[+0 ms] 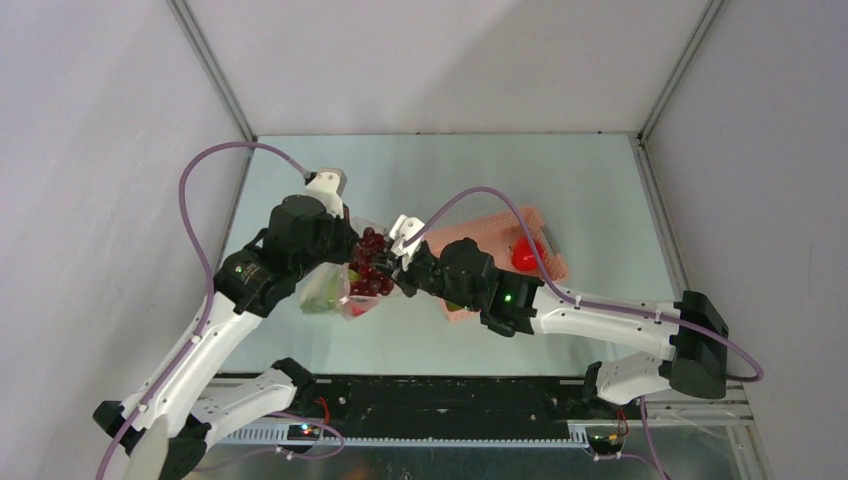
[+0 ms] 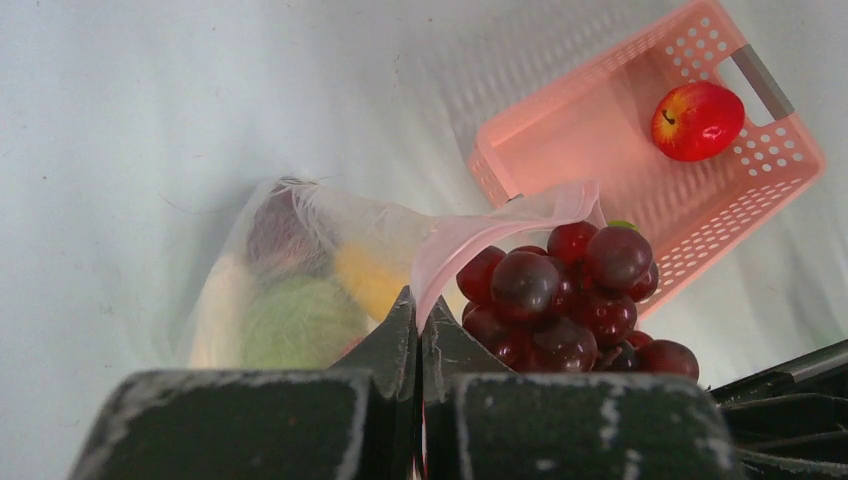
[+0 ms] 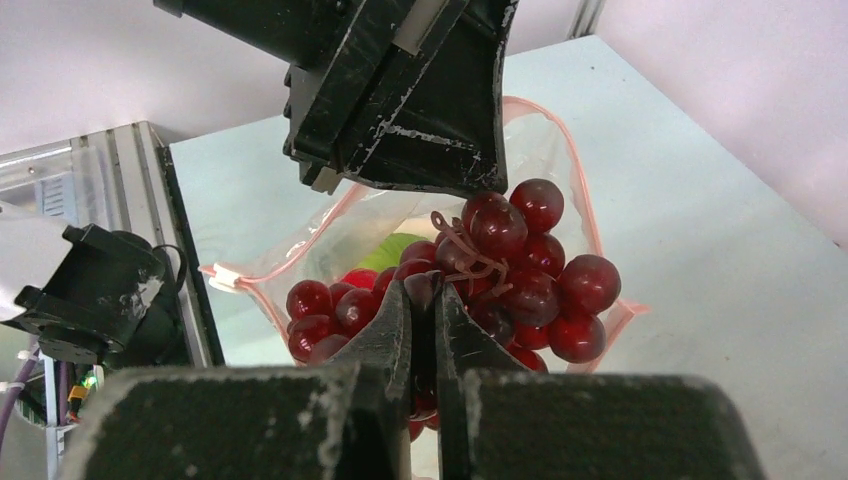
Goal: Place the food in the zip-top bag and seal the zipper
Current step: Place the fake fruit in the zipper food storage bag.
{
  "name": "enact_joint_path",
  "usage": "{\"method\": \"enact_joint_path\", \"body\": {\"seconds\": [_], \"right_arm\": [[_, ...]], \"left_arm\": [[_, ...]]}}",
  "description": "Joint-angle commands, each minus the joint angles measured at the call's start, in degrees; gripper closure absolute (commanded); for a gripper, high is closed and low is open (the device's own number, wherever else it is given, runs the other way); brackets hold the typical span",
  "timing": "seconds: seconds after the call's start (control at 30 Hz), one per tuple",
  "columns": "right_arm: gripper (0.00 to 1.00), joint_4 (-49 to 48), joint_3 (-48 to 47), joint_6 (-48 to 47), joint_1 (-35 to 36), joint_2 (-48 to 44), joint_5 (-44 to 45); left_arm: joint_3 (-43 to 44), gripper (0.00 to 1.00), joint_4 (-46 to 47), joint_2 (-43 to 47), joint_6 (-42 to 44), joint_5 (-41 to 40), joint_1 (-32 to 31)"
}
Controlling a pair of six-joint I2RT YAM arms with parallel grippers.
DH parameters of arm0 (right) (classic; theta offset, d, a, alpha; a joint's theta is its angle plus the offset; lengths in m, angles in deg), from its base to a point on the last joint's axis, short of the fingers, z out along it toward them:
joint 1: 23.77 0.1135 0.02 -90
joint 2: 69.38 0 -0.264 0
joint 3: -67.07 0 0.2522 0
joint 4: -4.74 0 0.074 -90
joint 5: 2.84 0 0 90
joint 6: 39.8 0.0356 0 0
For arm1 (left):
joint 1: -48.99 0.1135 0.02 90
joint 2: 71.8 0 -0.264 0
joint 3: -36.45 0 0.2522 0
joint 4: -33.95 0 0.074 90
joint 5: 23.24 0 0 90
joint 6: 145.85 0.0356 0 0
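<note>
- The left tool point(image 2: 418, 300) is clamped on the zipper point(image 2: 500, 222), holding one lip of the bag point(image 2: 300, 260) up off the counter point(image 2: 150, 100). The bag's body sags down and away from it.
- The right tool point(image 3: 422, 290) is closed on the stem side of the grapes point(image 3: 520, 260), with the bunch hanging just past its tips.
- The key relation is that the grapes sit at the bag's mouth, right beside the pinched lip. From the right wrist the pink rim loops around the bunch, so the opening lies straight ahead of and below the right tool (how deep the bunch has gone, I cannot tell).
- Green, yellow and pale pieces show through the bag's wall, low in its body.
- My reading is that the next move is a push along the right tool's own axis, down into the mouth, and then a release.
- One apple point(image 2: 697, 120) lies in the basket point(image 2: 600, 130), well apart from the bag and on the right arm's side, so that arm is the nearer one to fetch it.
</note>
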Motion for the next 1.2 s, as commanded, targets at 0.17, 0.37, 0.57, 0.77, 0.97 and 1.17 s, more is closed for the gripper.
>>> {"method": "enact_joint_path", "body": {"seconds": [0.17, 0.37, 0.57, 0.77, 0.97, 1.17], "right_arm": [[1.00, -0.13, -4.50, 0.13, -0.88, 0.48, -3.03], [1.00, 1.36, -5.83, 8.62, -5.40, 2.57, -6.92], [1.00, 3.92, -7.71, 12.22, -6.69, 4.82, -7.24], [0.99, 5.34, -9.25, 15.06, -7.96, 7.05, -13.57], [1.00, 6.03, -9.67, 13.54, -7.51, 7.23, -19.01], [1.00, 10.73, -11.71, 14.54, -8.66, 9.12, -25.75]], "left_arm": [[-0.07, 1.00, 2.50, 1.02, 0.86, 0.49, 0.20], [-0.18, 1.00, 2.83, 1.24, 1.15, 2.10, 0.14], [-0.35, 1.00, 3.23, 1.41, 1.22, 2.74, 0.14], [-0.77, 1.00, 3.50, 1.50, 1.34, 3.09, 0.14], [-0.62, 1.00, 3.51, 1.23, 1.27, 3.07, 0.16], [-0.61, 1.00, 3.47, 1.34, 1.13, 2.54, 0.13]]}}
